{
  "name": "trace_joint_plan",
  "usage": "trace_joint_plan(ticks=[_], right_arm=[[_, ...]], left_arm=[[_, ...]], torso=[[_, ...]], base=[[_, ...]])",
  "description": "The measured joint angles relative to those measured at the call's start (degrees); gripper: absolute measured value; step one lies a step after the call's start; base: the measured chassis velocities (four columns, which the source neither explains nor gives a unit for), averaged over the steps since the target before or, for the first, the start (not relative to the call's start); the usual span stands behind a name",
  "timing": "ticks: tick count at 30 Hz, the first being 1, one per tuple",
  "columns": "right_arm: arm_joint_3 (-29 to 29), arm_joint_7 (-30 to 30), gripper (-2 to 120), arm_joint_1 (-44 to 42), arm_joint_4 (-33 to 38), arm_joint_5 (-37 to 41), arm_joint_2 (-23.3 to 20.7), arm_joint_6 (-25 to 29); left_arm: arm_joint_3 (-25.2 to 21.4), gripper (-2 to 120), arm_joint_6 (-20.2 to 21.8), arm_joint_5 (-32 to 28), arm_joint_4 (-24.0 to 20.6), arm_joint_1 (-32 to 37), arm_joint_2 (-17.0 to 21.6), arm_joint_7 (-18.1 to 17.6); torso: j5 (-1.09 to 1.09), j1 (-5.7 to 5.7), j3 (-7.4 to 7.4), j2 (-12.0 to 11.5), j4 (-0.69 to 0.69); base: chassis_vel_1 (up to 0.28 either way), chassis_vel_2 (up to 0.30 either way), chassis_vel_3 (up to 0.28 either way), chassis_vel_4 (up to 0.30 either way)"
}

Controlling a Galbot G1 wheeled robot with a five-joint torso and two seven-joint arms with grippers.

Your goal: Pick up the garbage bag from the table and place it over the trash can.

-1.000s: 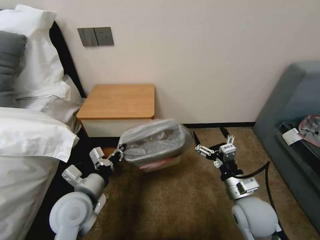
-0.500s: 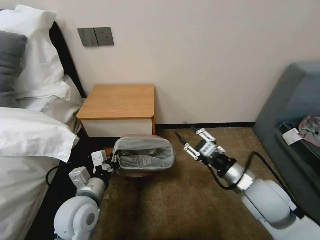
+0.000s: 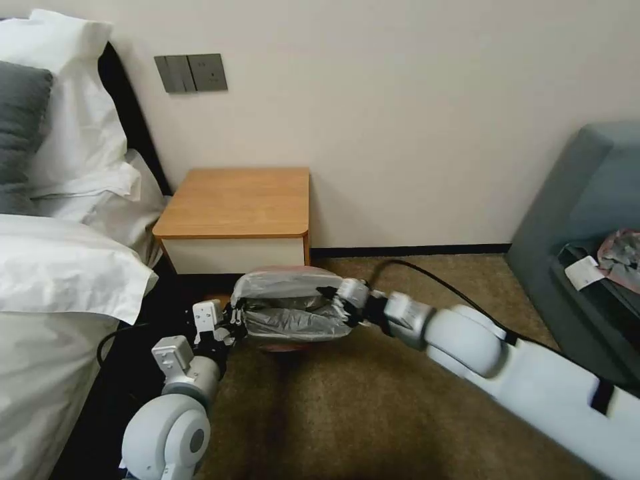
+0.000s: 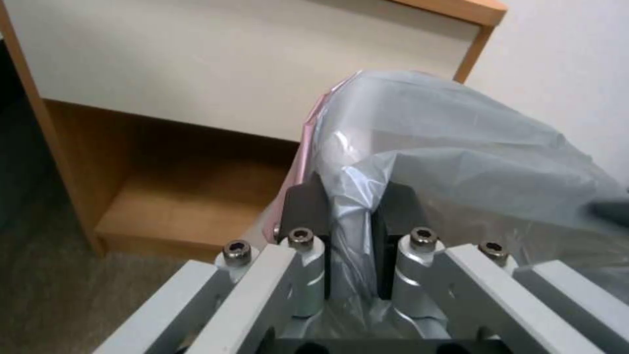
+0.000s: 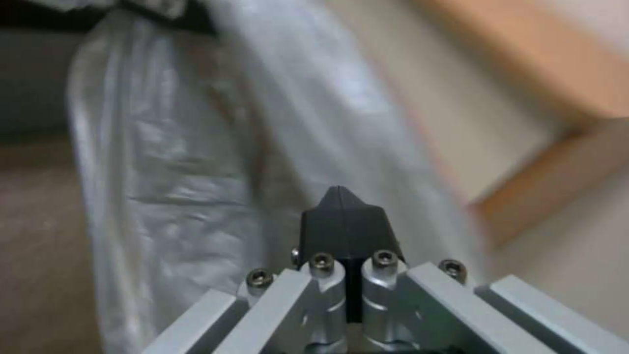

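The garbage bag [image 3: 287, 287], thin grey plastic with a pink edge, is stretched over the mouth of the trash can [image 3: 283, 346], which hangs from my left gripper above the carpet in front of the table [image 3: 237, 200]. The plastic covers almost all of the bin. My left gripper [image 3: 235, 319] is at the bin's left rim. In the left wrist view this gripper [image 4: 351, 196] is shut on a fold of the bag [image 4: 459, 137]. My right gripper [image 3: 328, 293] lies against the bin's right rim. Its fingers [image 5: 341, 196] are shut together beside the bag [image 5: 170, 162].
A bed with white pillows [image 3: 60, 267] stands close on the left. A grey-blue sofa [image 3: 587, 200] on the right carries a small pink-edged bundle [image 3: 620, 257]. The wall runs behind the table. Open brown carpet [image 3: 347, 413] lies in front.
The bin, raised and tilted a second ago, has swung upright but still hangs above the carpet. My right arm swung left from the open floor to the bin's right rim, and its gripper went from open to shut.
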Motion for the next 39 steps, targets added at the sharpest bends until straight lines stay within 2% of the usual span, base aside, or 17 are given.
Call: trace_joint_plan(ticks=[3,6,7,11,15,26,39], right_arm=[[-3.1,-0.3,0,3.2,-1.5,1.2,0.9,-1.4],[-9.1,-0.9,0,9.9,-4.9,2.5,2.6,-3.0],[-9.1,-0.9,0,9.9,-4.9,2.5,2.6,-3.0],[-17.4,-1.1,0,18.3,-10.3,4.3,5.6,-3.9],[-21.5,-1.2,0,21.3,-14.1,4.4,8.6,-4.1],[-26.9,-3.4,0,24.4,-23.0,1.4,15.3,-3.1],[-29.4,-4.5,0,25.5,-31.6,-0.3,20.5,-1.9]], left_arm=[[0.3,9,-0.4,1.2,0.2,0.1,-0.1,0.3],[1.0,9,-0.8,2.8,0.3,0.2,-0.3,0.6],[1.0,9,-0.8,2.8,0.3,0.2,-0.3,0.6],[1.9,9,-1.1,5.0,0.3,0.2,-0.3,1.0],[2.2,9,-1.5,6.1,0.3,0.1,-0.3,1.2],[2.5,9,-1.6,6.2,-1.1,0.1,-0.7,1.2],[3.8,9,-1.5,6.1,-4.2,1.7,-1.4,0.8]], torso=[[0.0,0.0,0.0,0.0,0.0],[-0.01,0.0,0.0,0.0,0.0],[-0.01,0.0,0.0,0.0,0.0],[-0.01,0.0,0.0,0.0,0.0],[0.0,0.0,0.0,0.0,0.0],[0.0,0.0,-0.01,0.0,0.0],[0.01,0.0,-0.01,0.0,0.0]], base=[[0.0,0.0,0.0,0.0],[0.0,0.0,0.0,0.0],[0.0,0.0,0.0,0.0],[0.0,0.0,0.0,0.0],[0.0,0.0,0.0,0.0],[0.0,0.0,0.0,0.0],[0.0,0.0,0.0,0.0]])
